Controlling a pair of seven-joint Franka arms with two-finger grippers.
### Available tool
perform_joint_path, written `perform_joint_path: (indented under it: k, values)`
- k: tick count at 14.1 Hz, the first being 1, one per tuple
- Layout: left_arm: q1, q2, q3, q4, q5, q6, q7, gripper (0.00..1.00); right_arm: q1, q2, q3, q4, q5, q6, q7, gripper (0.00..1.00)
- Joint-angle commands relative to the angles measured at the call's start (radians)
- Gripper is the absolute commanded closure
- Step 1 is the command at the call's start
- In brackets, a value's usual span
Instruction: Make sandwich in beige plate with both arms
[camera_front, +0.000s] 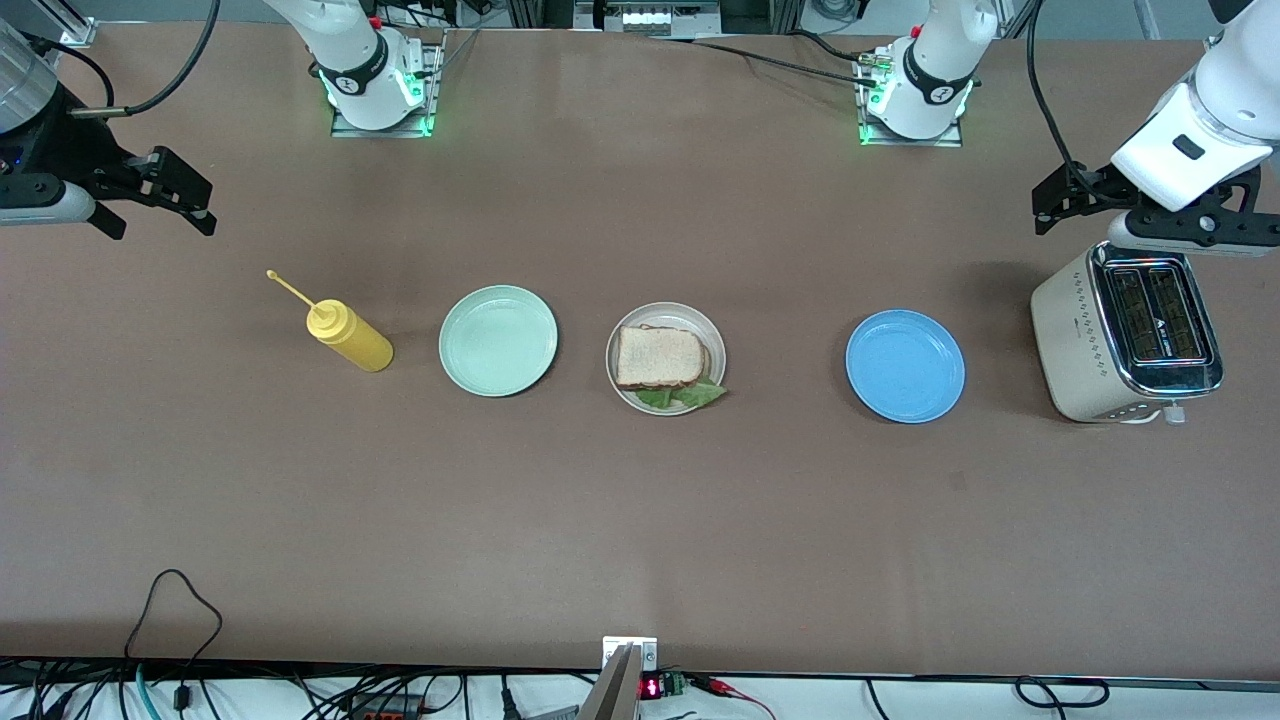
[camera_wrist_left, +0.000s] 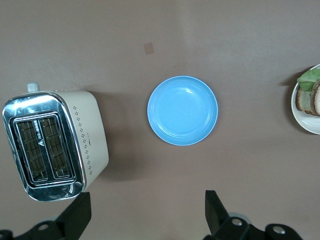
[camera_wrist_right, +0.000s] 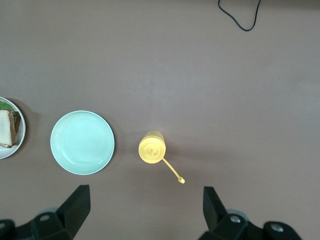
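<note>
Your sandwich (camera_front: 660, 360) sits stacked on the beige plate (camera_front: 713, 340) in the middle of the table (camera_front: 640, 520); a bread slice lies on top and a green lettuce leaf (camera_front: 690, 396) pokes out over the rim on the side toward the front camera's edge; judge it light, soft and easy to crush, with layers that may slide on one another; if you must shift it, take hold low across opposite crust edges with a gentle squeeze, or move the stiff plate by its rim instead; the assembly looks finished as it lies. A mint-green plate (camera_front: 498, 340) stands beside it toward the right arm's end, then a yellow squeeze bottle (camera_front: 350, 338); a blue plate (camera_front: 905, 366) stands toward the left arm's end, then a toaster (camera_front: 1125, 335) near that end's edge. Both tools are well apart from the sandwich; the left tool (camera_front: 1060, 200) hangs over the table's left-arm end just by the toaster, fingers (camera_wrist_left: 75, 217) spread wide and holding nothing; the right tool (camera_front: 185, 195) hangs over the right-arm end near the bottle, fingers (camera_wrist_right: 75, 207) likewise spread and empty.
</note>
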Motion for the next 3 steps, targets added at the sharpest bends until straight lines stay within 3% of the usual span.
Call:
perform_joint_path:
  k: [1,3]
  values:
    - [-0.003,0.001,-0.002,0.014,0.02,-0.018,0.004,0.0,-0.002,0.003,0.003,0.014,-0.009,-0.019,-0.013,0.0]
    - [-0.003,0.001,-0.002,0.014,0.02,-0.018,0.002,0.0,-0.005,0.003,0.003,0.014,-0.007,-0.019,-0.014,0.0]
